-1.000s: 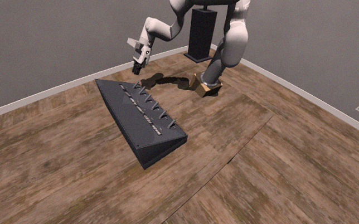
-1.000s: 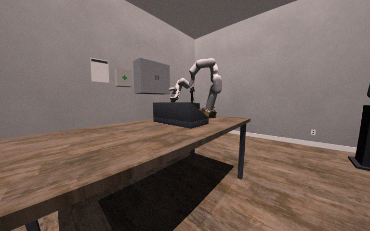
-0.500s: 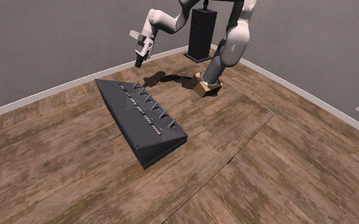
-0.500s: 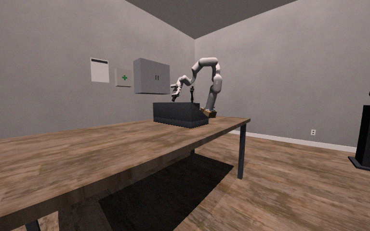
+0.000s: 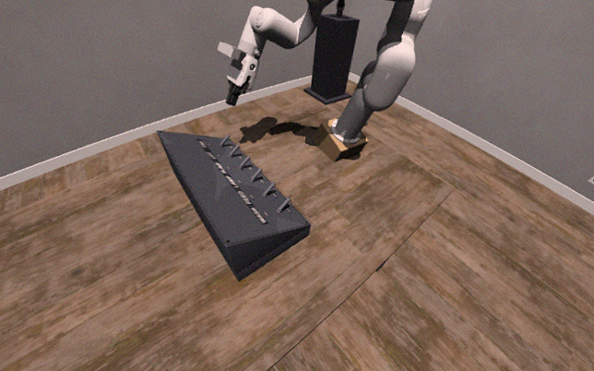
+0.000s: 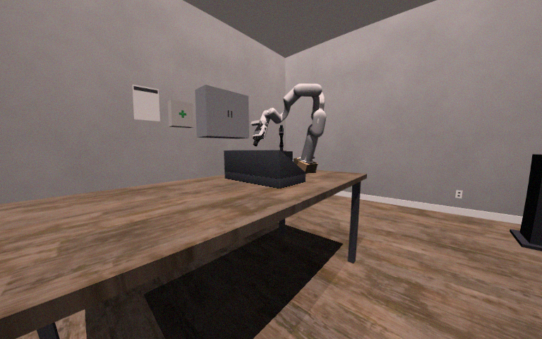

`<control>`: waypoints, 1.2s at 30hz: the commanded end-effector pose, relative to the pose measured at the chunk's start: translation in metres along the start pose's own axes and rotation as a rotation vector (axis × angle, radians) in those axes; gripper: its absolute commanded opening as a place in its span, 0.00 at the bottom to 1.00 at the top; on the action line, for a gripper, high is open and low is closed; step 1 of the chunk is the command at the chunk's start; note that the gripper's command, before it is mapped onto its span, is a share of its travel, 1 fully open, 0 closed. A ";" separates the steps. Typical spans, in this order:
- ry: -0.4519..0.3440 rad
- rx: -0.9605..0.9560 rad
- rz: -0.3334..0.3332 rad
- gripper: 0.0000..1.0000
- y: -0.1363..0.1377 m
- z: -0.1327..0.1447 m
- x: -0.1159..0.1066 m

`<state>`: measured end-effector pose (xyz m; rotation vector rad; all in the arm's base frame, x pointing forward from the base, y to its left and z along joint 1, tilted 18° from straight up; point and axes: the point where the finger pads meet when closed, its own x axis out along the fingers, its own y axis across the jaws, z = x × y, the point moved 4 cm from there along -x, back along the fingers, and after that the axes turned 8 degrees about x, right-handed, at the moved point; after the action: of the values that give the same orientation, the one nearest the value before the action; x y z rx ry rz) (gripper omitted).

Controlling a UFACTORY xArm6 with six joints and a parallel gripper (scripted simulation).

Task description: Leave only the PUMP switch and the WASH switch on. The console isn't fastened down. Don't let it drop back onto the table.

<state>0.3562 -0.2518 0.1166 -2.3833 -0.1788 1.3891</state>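
Note:
A dark grey wedge-shaped console [image 5: 233,202] lies on the wooden table; it also shows in the exterior view [image 6: 261,167]. A row of several small grey toggle switches [image 5: 254,173] runs along its upper edge, with white labels beside them too small to read. I cannot tell which switches are on. My gripper [image 5: 234,95] is shut and empty. It hangs in the air above and just beyond the far end of the switch row, apart from the console. In the exterior view the gripper [image 6: 256,140] is above the middle of the console's top edge.
My arm's base [image 5: 345,138] stands on a tan block to the right of the console's far end. A black pedestal [image 5: 332,56] stands behind it by the wall. The table edge [image 6: 351,177] is near the console's right side in the exterior view.

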 end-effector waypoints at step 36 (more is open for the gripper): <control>0.005 -0.003 0.001 0.00 -0.158 0.080 0.000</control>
<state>0.2992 -0.0851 0.1400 -2.3857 -0.1796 1.3865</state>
